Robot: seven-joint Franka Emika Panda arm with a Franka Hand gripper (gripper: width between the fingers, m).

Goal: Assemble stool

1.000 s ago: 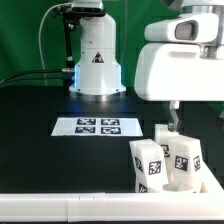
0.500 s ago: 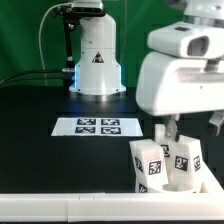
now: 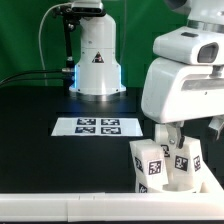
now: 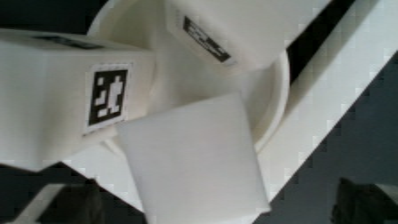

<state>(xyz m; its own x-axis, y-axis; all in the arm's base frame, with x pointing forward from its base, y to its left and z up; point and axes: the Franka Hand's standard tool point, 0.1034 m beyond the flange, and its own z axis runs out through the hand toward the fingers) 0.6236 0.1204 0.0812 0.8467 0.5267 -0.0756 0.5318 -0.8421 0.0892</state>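
The white stool (image 3: 168,165) stands at the exterior view's lower right. Its chunky tagged legs (image 3: 149,162) point upward, and they hide most of the seat. My gripper (image 3: 171,134) hangs right above the legs, its fingertips level with their tops. In the wrist view a tagged leg (image 4: 89,95) and a plain-faced leg (image 4: 196,160) rise from the round disc seat (image 4: 214,50). My gripper (image 4: 210,208) is open. Its dark fingers (image 4: 64,205) stand on either side of the plain-faced leg, with a gap showing.
The marker board (image 3: 97,126) lies flat in the middle of the black table. The arm's white base (image 3: 97,60) stands behind it. A long white rail (image 3: 60,206) runs along the front edge. It shows in the wrist view (image 4: 338,95) beside the seat.
The arm has come down. That brings the gripper from above the stool to the tops of its legs. The stool has not moved.
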